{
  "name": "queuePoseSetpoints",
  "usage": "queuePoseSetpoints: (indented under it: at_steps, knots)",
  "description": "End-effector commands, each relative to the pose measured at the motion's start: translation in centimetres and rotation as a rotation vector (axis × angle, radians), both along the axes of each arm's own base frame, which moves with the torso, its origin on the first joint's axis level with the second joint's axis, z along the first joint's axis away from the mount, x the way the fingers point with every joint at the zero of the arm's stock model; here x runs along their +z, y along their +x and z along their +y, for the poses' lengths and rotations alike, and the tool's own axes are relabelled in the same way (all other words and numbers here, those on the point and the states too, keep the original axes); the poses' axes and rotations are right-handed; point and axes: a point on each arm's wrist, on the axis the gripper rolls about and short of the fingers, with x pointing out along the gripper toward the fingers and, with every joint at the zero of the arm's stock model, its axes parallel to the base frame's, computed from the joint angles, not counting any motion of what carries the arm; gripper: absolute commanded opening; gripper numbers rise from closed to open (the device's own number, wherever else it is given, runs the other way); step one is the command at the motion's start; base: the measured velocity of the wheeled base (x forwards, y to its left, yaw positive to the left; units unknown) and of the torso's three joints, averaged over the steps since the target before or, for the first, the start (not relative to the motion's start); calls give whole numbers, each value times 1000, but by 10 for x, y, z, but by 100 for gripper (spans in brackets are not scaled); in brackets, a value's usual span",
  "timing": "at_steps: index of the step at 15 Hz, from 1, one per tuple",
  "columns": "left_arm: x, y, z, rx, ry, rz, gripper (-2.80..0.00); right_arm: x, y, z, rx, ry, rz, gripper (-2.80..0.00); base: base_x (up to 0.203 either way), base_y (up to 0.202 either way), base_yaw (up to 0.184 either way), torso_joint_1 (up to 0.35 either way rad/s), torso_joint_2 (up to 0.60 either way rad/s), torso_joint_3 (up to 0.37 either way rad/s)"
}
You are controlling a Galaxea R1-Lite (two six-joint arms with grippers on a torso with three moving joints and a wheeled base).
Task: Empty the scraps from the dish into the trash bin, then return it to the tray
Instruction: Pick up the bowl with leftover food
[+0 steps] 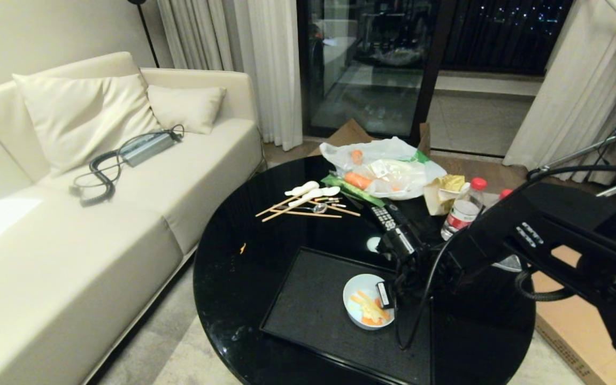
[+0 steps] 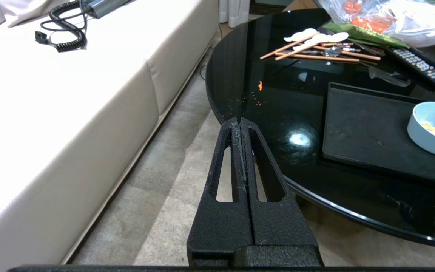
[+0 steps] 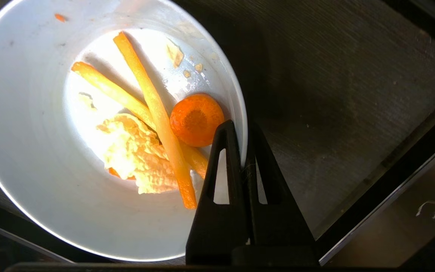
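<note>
The dish [image 1: 364,301] sits on the tray [image 1: 313,310], toward its right side, with the scraps [image 1: 370,310] inside it. The tray lies on the near part of the table [image 1: 233,267] — chopsticks [image 1: 300,206], a remote [image 1: 385,216] and a bottle [image 1: 463,208] lie behind it. A sofa [image 1: 99,187] stands left of the table.

dim warm room; lamp glare on the glossy table [image 2: 300,139].

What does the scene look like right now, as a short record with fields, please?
dish: small round pale bluish-white bowl, on the flat matte black tray
scraps: orange carrot slice and pale yellow strips, inside the bowl
right claw: shut on the bowl's rim
left claw: shut, holding nothing, beside the round black glass table
trash bin: not in view
</note>
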Motion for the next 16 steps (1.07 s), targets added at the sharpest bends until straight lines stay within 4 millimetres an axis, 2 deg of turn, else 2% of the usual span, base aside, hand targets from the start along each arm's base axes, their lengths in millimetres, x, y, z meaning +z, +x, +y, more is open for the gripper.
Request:
queuePoseSetpoints:
  at_steps: [1, 7, 9, 13, 16]
  knots:
    - [0, 0, 0, 1, 0, -1, -280, 5, -1, 0, -12, 9, -5, -280, 0, 0, 0, 0, 0, 0]
    - [0, 0, 0, 1, 0, -1, -280, 33, -3, -5, -108, 83, -43, -280, 0, 0, 0, 0, 0, 0]
    - [0, 0, 0, 1, 0, -1, -280, 43, -2, -16, -153, 102, -55, -280, 0, 0, 0, 0, 0, 0]
    - [0, 0, 0, 1, 0, -1, -280, 56, -14, -41, -201, 98, -52, -280, 0, 0, 0, 0, 0, 0]
    - [0, 0, 0, 1, 0, -1, -280, 65, -24, -74, -277, 93, -50, -280, 0, 0, 0, 0, 0, 0]
